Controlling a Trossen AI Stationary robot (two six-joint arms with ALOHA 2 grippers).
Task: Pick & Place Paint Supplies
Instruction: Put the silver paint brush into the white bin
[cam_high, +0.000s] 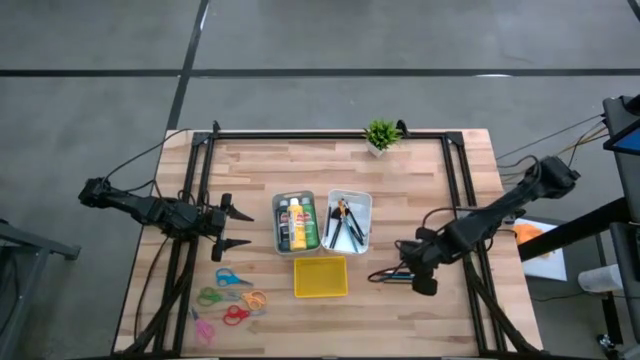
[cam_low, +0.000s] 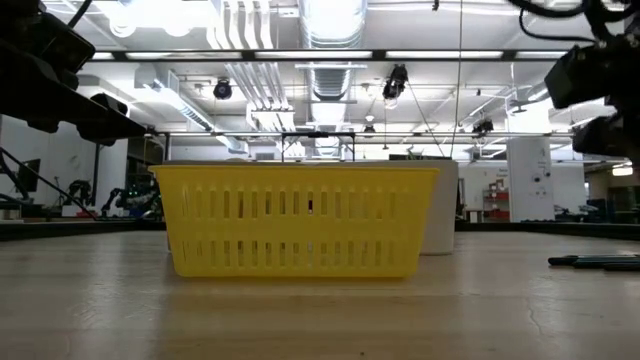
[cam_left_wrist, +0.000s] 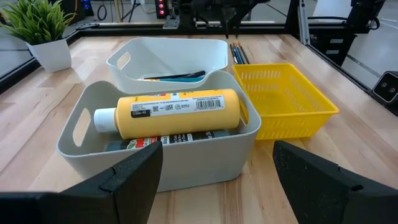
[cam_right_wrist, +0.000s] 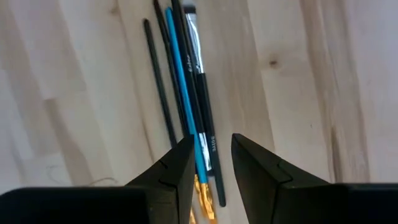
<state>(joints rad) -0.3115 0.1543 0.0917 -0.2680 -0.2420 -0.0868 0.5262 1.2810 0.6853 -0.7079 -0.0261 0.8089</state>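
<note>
Right tool (cam_right_wrist: 210, 163) hangs low over a loose bundle of brushes and pencils (cam_right_wrist: 189, 93) on the right side of the desk (cam_high: 420, 310), its two dark fingers narrowly parted above them and gripping nothing. Left tool (cam_high: 238, 228) waits at the left, fingers spread wide and empty, facing a pale grey bin (cam_left_wrist: 93, 121). That smooth, round-cornered plastic bin holds the paint bottles, the yellow bottle (cam_left_wrist: 177, 112) lying on its side on top. Just right of it a second pale bin (cam_high: 349, 221) holds more thin, dark-handled brushes. Nearer stands a slotted yellow basket (cam_high: 320, 277). Coloured scissors (cam_high: 230, 297) lie at the near left, and a small potted plant (cam_high: 380, 136) stands at the far edge. Planked, pale, knotty wood forms the desk top; beyond it, the low view shows a bright workshop with ceiling ducts.
</note>
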